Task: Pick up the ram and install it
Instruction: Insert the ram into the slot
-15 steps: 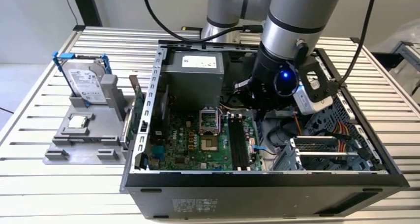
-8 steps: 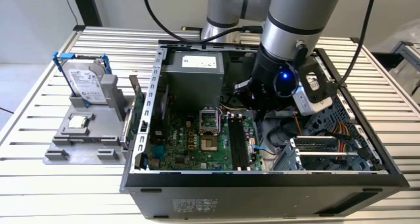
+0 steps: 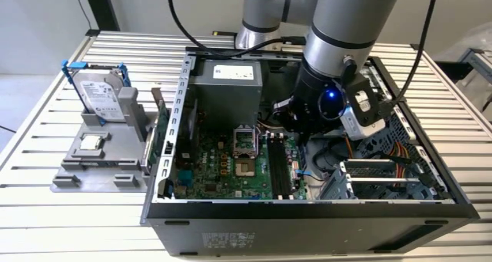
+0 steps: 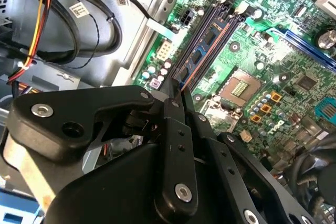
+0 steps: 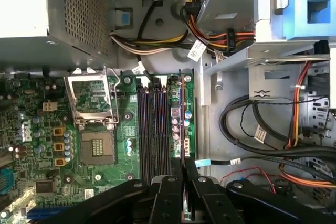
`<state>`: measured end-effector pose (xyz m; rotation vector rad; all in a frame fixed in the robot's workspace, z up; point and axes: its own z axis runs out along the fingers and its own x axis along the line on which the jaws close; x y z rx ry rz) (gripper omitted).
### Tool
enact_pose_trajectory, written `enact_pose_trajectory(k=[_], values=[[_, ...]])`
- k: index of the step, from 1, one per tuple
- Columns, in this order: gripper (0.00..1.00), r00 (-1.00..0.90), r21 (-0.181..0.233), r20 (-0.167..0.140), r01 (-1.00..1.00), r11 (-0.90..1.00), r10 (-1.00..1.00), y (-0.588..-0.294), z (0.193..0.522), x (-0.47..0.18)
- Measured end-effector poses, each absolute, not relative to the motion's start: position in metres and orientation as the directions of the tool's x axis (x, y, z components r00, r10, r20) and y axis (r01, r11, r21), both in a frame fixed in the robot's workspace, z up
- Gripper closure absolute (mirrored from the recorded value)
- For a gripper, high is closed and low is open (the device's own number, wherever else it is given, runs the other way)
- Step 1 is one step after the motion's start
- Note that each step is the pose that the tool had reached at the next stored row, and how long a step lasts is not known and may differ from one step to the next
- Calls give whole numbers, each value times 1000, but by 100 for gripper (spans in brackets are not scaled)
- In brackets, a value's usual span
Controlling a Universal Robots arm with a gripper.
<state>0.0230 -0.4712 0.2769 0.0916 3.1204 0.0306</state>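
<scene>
Slatted metal counter point(image 3: 46, 152) carrying an open computer case point(image 3: 307, 216) and a grey parts stand point(image 3: 100, 158).
Hand point(image 5: 183, 169) lowered inside the case, fingers pressed together on the ram point(image 5: 182, 119), pinching it edge-on above the memory slots point(image 5: 154, 129) beside the empty processor socket point(image 5: 97, 145); hard drive point(image 3: 101, 95) upright in the stand, processor chip point(image 3: 92, 142) before it.
</scene>
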Motion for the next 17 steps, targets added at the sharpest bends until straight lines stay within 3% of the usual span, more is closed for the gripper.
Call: enact_pose_trajectory(k=[17], values=[[100,-999,20,-19,44,999,45,-472,258,23]])
